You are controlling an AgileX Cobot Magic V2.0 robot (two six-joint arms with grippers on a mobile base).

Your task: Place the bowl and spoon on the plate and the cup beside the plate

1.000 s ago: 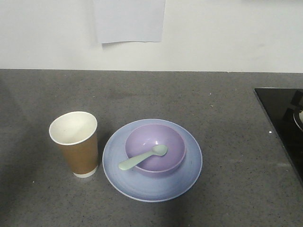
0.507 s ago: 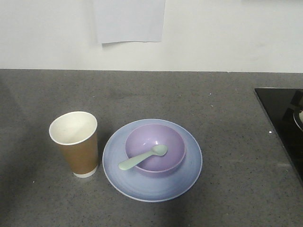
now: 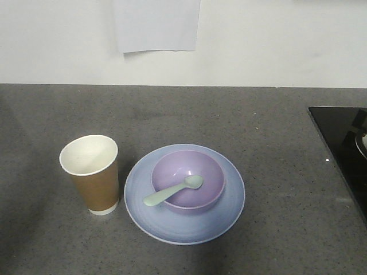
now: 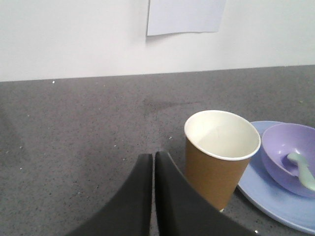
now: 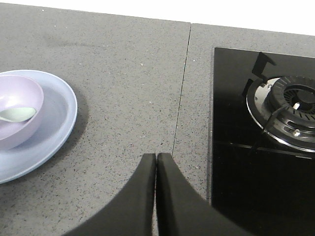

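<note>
With both grippers clenched empty, left (image 4: 153,156) near cup (image 3: 92,173), right (image 5: 156,157) above bare counter (image 3: 275,143), bowl (image 3: 187,180) sits on plate (image 3: 184,194), spoon (image 3: 172,191) in bowl, cup just left of plate.

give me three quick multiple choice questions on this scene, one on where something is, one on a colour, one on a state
1. Where is the spoon?
A. in the bowl
B. in the cup
C. on the counter

2. What colour is the plate?
A. brown
B. pale blue
C. black

3. How is the left gripper?
A. shut on the cup
B. wide open
C. shut, holding nothing

Answers:
1. A, its scoop lies inside the bowl and its handle rests over the rim.
2. B, the front view shows it pale blue under the lavender bowl.
3. C, the left wrist view shows the fingers pressed together beside the cup, not touching it.
</note>
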